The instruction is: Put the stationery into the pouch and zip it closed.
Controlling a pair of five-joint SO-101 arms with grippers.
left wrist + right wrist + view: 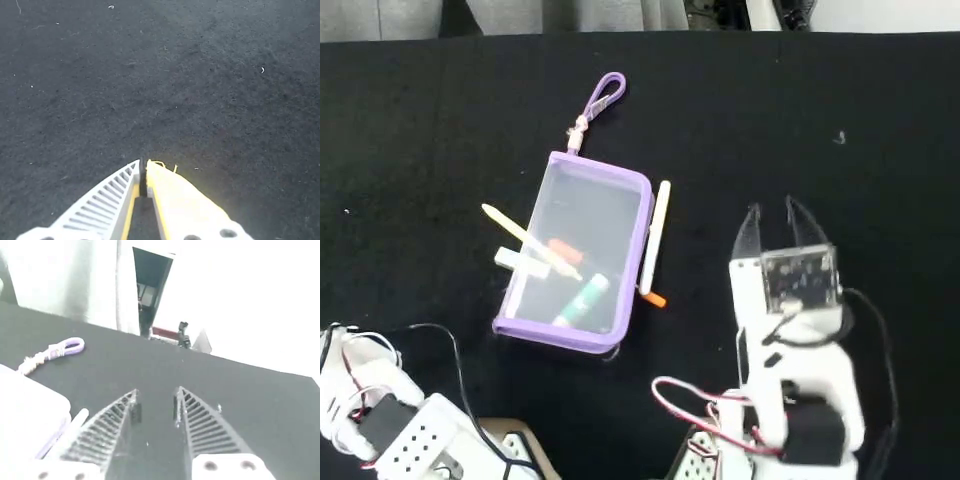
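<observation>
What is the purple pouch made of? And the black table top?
The pouch looks like soft clear plastic, slightly glossy, since coloured shapes show through it; its purple trim may be fabric. The table top looks like matte black cloth or felt: fuzzy grain, lint specks.

Left gripper (pixel 144 167), seemingly closed, over black table (pixel 150 75)

— Any words, numbers or signs to read here?
— None. If the pouch (pixel 590 200) or the white pen (pixel 655 235) just beside it carries print, it's too small to tell.
— And the table (pixel 840 100)?
— Plain black, nothing legible.
</observation>
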